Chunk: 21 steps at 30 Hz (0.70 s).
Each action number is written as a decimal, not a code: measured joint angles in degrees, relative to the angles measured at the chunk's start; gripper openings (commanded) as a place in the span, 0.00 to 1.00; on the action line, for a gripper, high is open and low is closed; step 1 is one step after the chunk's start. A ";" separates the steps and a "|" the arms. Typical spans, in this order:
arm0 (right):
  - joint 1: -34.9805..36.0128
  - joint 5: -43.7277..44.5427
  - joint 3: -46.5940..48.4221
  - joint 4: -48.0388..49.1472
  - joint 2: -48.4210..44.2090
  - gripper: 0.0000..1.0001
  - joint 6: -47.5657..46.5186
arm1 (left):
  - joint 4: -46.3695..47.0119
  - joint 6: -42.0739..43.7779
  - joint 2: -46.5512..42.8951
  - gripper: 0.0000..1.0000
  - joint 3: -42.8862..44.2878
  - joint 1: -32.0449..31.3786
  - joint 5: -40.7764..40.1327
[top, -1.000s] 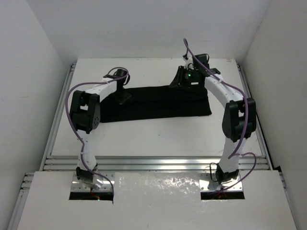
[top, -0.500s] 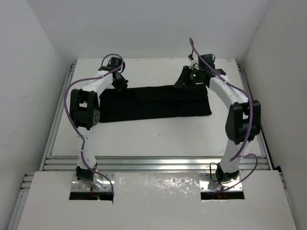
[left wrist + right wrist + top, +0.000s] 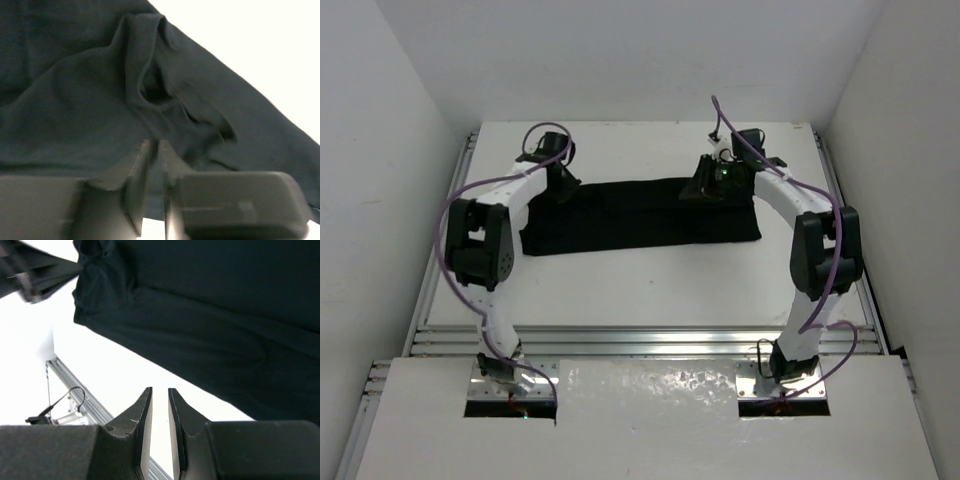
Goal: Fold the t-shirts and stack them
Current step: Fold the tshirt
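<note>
On table (image 3: 640,290): black t-shirt (image 3: 640,215) folded into long flat band.

Two white-and-black jointed arms rise from bases at the near edge and reach toward the far side, elbows bowed outward, each trailing a purple cable. The left black two-finger pincer (image 3: 154,150) points downward at the far left, its jaws drawn almost together with only a thin slit between them. The right black two-finger pincer (image 3: 159,395) sits at the far right, its jaws standing a narrow gap apart with nothing between them.
</note>
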 measured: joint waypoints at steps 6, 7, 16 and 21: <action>0.11 -1.16 -0.33 1.31 0.00 0.20 0.00 | 4.09 0.31 -9.62 0.03 -2.89 -0.09 -2.21; 0.11 -1.31 -0.39 1.33 0.00 0.20 0.00 | 4.04 0.24 -9.75 0.01 -2.34 -0.11 -2.23; 0.09 -1.57 -0.55 1.11 0.00 0.20 -0.48 | -2.54 0.09 -3.26 0.00 -1.46 -0.83 -1.20; 0.09 -1.55 -0.52 0.61 0.00 0.20 -1.20 | -1.49 1.57 3.02 0.00 -1.03 -0.83 0.90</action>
